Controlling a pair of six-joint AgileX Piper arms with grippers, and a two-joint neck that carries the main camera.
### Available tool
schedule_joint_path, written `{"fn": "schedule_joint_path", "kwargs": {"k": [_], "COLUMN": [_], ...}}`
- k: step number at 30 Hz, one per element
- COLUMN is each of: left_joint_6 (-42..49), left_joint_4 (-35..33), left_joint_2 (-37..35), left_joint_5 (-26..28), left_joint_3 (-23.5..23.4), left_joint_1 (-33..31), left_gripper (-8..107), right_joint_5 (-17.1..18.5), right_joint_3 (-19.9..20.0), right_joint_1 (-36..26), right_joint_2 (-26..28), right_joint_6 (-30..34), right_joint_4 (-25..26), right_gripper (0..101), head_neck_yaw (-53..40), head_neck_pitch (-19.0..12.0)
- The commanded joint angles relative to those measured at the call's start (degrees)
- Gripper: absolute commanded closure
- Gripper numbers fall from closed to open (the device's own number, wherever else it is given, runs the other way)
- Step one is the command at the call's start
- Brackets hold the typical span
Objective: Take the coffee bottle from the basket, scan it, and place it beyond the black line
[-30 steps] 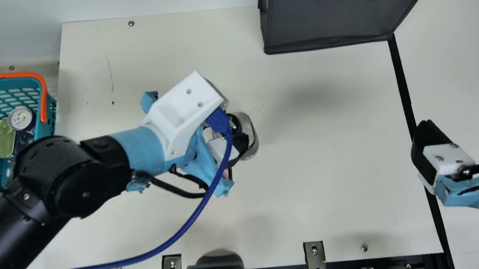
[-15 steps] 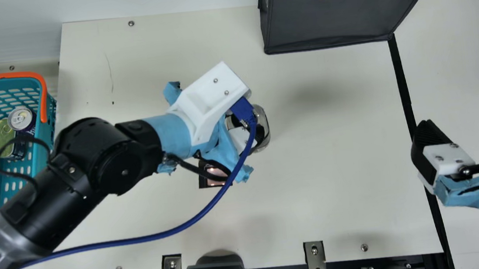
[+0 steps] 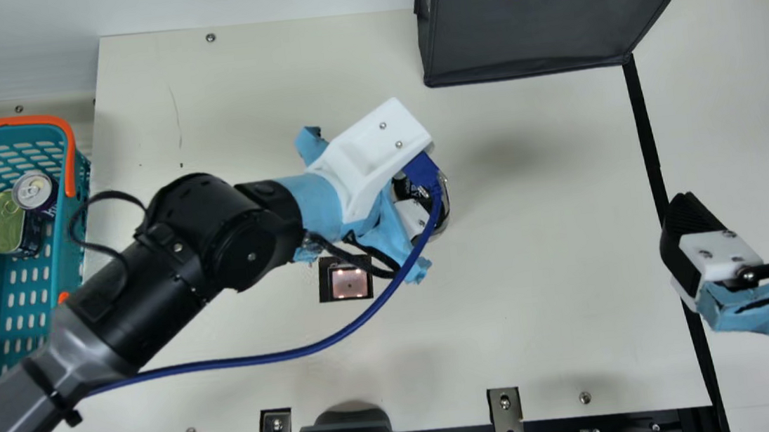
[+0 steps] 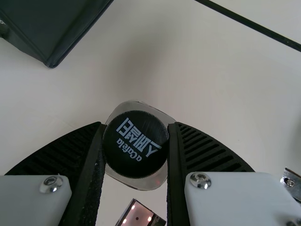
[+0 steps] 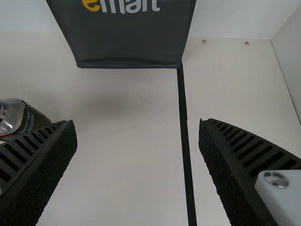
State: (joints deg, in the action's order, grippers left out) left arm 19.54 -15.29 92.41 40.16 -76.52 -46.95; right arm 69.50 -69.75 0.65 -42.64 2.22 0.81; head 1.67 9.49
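Near the table's middle in the main view, my left gripper [image 3: 417,188] is over the coffee bottle [image 3: 444,199], which its white housing mostly covers. In the left wrist view the bottle's black cap [image 4: 135,144] sits between both fingers of my left gripper [image 4: 135,141], shut on it. The clear bottle body also shows at the edge of the right wrist view [image 5: 13,117]. My right gripper [image 3: 750,198] stands open at the right, across the black line [image 3: 647,141]; nothing is between its fingers in the right wrist view [image 5: 138,132]. The scanner [image 3: 348,281] glows left of the bottle.
The teal basket [image 3: 68,267] at the left holds a green-lidded tin [image 3: 5,228] and a can [image 3: 33,190]. A dark shopping bag [image 3: 528,26] stands at the back, its corner at the black line. A blue cable [image 3: 264,359] trails from my left gripper.
My left arm has moved rightward with the bottle, away from the basket, and uncovered the scanner. The right arm has kept still.
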Motion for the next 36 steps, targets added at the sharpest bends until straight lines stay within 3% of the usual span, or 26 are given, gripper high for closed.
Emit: {"fn": "schedule_joint_path", "kwargs": {"k": [1, 26, 36], "left_joint_6": [-0.03, -0.05, -1.36], "left_joint_4": [0.21, 5.13, 6.27], "left_joint_2": [0.47, 5.64, 6.26], "left_joint_5": [-0.23, -0.89, -0.53], "left_joint_3": [-0.17, -2.34, -3.51], "left_joint_1": [-0.24, -1.7, -2.07], "left_gripper": [89, 89, 55], "right_joint_5": [0.0, 0.0, 0.0], "right_joint_3": [0.0, 0.0, 0.0], "right_joint_1": [0.0, 0.0, 0.0], "right_joint_2": [0.0, 0.0, 0.0], "right_joint_6": [0.0, 0.0, 0.0], "right_joint_4": [0.0, 0.0, 0.0], "right_gripper": [10, 10, 10], "head_neck_yaw": [-0.09, -0.09, -0.09], "head_neck_pitch": [-1.57, -1.57, -1.57]}}
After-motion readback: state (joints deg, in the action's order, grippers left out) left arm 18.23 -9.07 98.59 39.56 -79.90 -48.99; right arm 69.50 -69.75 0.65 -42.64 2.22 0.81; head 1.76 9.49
